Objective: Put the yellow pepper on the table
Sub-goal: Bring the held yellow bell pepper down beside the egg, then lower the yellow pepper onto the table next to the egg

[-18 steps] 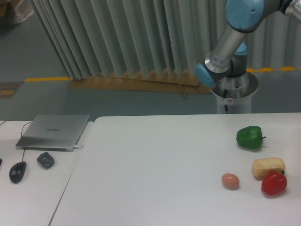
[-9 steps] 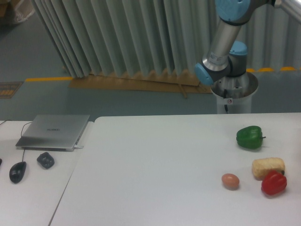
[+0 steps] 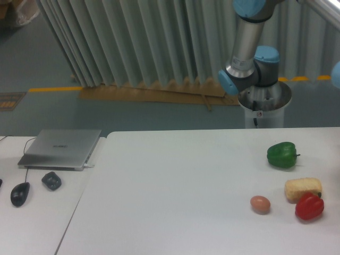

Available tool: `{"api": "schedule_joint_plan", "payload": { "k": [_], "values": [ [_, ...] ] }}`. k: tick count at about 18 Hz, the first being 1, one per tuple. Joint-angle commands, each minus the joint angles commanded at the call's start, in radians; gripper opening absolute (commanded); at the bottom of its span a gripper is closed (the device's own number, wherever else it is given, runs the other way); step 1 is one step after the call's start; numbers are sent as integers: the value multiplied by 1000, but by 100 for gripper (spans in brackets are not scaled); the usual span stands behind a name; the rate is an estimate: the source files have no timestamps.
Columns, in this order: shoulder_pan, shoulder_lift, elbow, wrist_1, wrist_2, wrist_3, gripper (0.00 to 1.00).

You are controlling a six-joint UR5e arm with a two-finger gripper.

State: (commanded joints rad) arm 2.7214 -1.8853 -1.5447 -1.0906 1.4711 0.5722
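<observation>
Since a second ago the arm (image 3: 245,42) has swung its upper link more upright, the elbow rising out of the top edge; nothing on the table (image 3: 175,191) has shifted. No gripper is in view, so its state cannot be read, and no yellow pepper shows anywhere. Likely it is carried off-frame. At the right, the green pepper (image 3: 282,155), sponge-like yellow block (image 3: 303,189), red pepper (image 3: 309,206) and egg (image 3: 260,204) sit clustered, leaving broad white surface for a set-down.
</observation>
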Motion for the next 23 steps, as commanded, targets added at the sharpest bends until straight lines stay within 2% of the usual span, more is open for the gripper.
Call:
{"api": "schedule_joint_plan", "payload": {
  "k": [3,8,11,14,16,18,23],
  "values": [
    [-66,15,-2,-38,0,-8,57],
    [-149,8,-11,-38,0,-8,57],
    [-187,-15,-20,-71,2,-3,57],
    [-229,-14,-40,-75,5,-11,57],
    [-235,-9,-40,-100,18,-12,57],
    [-242,-5,-40,-158,41,-5,61],
    [-296,-8,-48,-176,81,-14,61]
  ]
}}
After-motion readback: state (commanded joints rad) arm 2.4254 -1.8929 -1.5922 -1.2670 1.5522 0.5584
